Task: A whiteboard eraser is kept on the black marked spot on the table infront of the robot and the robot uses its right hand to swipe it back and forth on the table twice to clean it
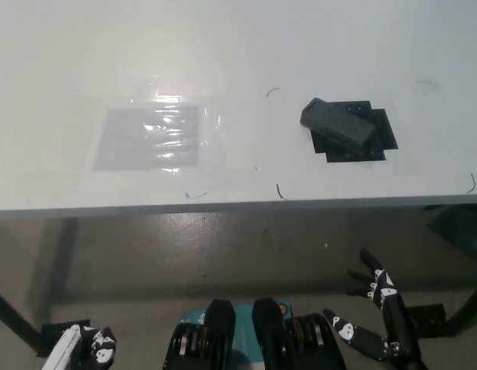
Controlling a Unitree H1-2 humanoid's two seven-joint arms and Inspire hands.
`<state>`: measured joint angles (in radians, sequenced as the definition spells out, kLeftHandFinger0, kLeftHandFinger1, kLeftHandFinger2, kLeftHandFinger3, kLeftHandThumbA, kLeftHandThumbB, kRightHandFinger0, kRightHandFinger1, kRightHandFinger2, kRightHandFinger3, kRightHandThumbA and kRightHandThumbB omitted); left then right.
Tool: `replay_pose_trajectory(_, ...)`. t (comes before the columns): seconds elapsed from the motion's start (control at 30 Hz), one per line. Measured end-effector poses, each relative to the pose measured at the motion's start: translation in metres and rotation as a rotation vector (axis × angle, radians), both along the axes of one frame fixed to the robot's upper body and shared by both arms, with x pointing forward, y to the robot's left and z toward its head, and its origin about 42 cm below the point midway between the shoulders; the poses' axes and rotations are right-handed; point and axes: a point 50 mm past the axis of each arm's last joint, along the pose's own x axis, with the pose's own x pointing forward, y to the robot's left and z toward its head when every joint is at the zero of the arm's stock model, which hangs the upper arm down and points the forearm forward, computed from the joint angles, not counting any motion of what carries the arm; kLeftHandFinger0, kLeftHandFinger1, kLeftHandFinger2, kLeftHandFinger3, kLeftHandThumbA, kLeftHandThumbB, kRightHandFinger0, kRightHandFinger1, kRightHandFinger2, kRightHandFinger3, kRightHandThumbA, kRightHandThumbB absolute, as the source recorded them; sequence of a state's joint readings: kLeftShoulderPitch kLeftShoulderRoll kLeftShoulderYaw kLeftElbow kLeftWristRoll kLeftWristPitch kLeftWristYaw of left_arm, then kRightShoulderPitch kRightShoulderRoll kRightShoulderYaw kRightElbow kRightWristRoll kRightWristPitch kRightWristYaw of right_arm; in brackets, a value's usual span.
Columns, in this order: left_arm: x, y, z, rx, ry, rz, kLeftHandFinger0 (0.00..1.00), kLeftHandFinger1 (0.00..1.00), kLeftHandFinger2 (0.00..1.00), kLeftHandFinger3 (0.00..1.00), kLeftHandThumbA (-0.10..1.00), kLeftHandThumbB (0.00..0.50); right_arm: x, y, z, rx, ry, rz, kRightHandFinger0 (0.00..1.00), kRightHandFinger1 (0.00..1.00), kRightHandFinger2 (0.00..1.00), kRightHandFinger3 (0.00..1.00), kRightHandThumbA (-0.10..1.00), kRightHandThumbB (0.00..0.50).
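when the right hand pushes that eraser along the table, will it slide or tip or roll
The eraser will probably slide: it looks like a low, flat-lying block, so tipping or rolling seems unlikely. It looks rigid. The white table looks smooth, so drag should be light. The right hand is at about table level.
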<state>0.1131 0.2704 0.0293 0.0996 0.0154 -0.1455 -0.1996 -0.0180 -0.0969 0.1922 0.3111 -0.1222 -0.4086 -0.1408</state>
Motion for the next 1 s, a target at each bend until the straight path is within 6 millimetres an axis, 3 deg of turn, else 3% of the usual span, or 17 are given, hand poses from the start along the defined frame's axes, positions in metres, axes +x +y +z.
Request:
replay_pose_trajectory(0.47,0.001,0.001,0.001,0.004,-0.002,0.001,0.00,0.00,0.00,0.00,0.05,0.445,0.001,0.001,0.001,-0.001,-0.006,0.022,0.62,0.79,0.99,1.00,0.83,0.204)
replay_pose_trajectory(0.77,-0.020,0.003,-0.010,0.008,0.043,0.012,0.00,0.00,0.00,0.00,0.07,0.453,-0.017,0.000,-0.010,-0.001,0.036,0.025,0.59,0.75,0.95,1.00,0.84,0.201)
replay_pose_trajectory(0.87,-0.021,0.003,-0.011,0.012,0.049,0.012,0.00,0.00,0.00,0.00,0.04,0.433,-0.019,0.000,-0.010,-0.002,0.040,0.030,0.56,0.73,0.93,1.00,0.84,0.200)
replay_pose_trajectory(1.0,-0.028,0.002,-0.014,0.014,0.060,0.005,0.00,0.00,0.00,0.00,0.09,0.442,-0.030,-0.001,-0.012,0.000,0.050,0.030,0.55,0.71,0.91,1.00,0.84,0.190)
